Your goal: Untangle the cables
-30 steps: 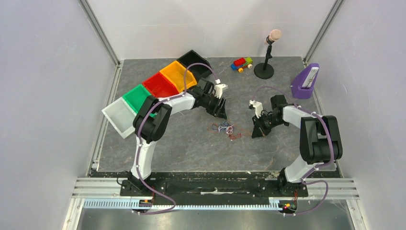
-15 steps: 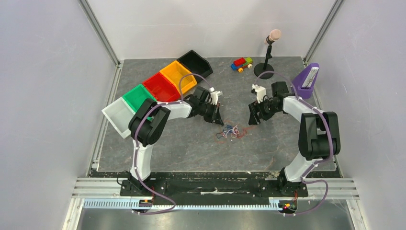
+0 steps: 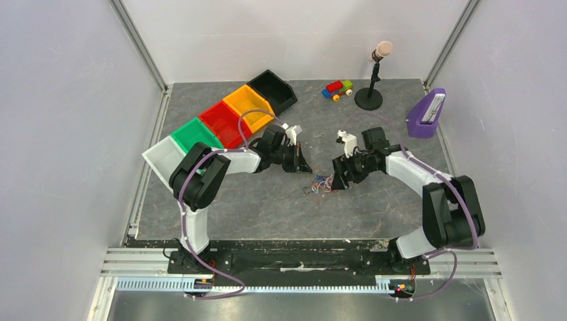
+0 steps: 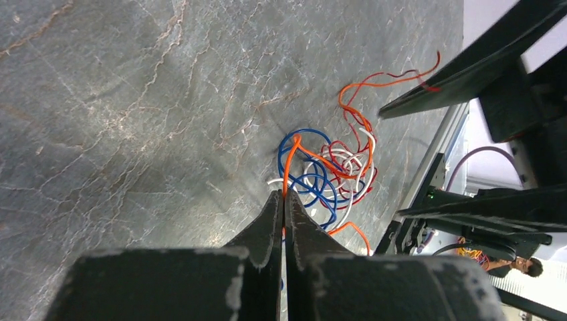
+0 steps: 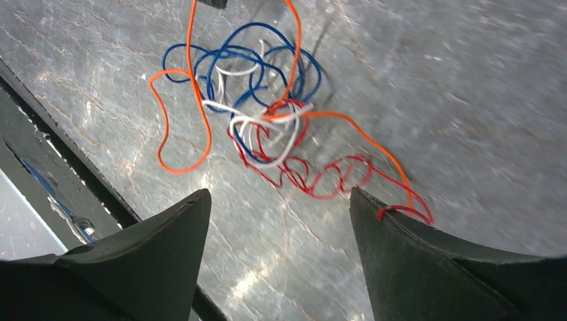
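Top view first. Got the cables bunched in a small loose knot around the middle of the grey tabletop, right between the left gripper and the right gripper. Seeing both angled down at the knot from either side, just beside it. Can't really judge the jaws from up here. Along the back left, spotting a row: white bin, green bin, red bin, orange bin, black bin. Further back right, a toy truck, a microphone on a stand and a purple holder, all well apart from the wires.

Left wrist next. Looking straight along the left gripper's fingers: clamped tight together, no gap, pinching an orange strand right at the tips. Following that strand leads straight into the knot just past the tips: blue loops, white loops, red squiggles, more orange. Also catching dark fingers of the other gripper on the far side of the pile, upper right.

Right wrist last. Seeing the right gripper spread wide, released, holding nothing, with the knot lying on the tabletop ahead, between the two fingers. Noticing a red strand trailing out of the knot and ending right up against the right-hand finger. Spotting two orange lengths rising off the top edge of the frame.
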Robot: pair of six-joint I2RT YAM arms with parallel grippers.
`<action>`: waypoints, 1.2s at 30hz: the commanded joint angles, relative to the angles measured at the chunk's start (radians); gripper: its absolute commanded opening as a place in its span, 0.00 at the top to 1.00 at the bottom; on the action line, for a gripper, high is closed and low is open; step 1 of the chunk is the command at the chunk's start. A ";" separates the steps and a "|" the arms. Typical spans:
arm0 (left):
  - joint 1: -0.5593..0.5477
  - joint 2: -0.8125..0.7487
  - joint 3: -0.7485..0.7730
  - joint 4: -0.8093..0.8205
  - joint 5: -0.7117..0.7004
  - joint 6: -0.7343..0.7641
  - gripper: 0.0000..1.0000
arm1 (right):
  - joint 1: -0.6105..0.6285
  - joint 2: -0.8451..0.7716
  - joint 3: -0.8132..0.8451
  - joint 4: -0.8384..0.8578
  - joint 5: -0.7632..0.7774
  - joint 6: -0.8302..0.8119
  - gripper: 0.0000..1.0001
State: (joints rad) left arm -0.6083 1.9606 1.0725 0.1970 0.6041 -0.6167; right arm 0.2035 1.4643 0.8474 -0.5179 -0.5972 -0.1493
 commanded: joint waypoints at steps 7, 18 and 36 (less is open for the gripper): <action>-0.002 -0.076 -0.012 0.019 0.009 -0.006 0.98 | 0.184 0.175 0.004 0.258 0.181 0.158 0.37; 0.305 -0.403 -0.017 -0.419 0.046 0.332 0.98 | -0.009 0.099 -0.131 0.193 0.373 -0.038 1.00; 0.783 -0.633 0.281 -0.809 0.081 0.660 0.98 | -0.161 0.116 -0.127 0.146 0.367 -0.157 1.00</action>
State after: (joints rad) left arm 0.1184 1.3716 1.2827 -0.5209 0.6559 -0.0635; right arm 0.0647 1.5375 0.7448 -0.2745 -0.3687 -0.2401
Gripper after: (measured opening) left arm 0.033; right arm 0.023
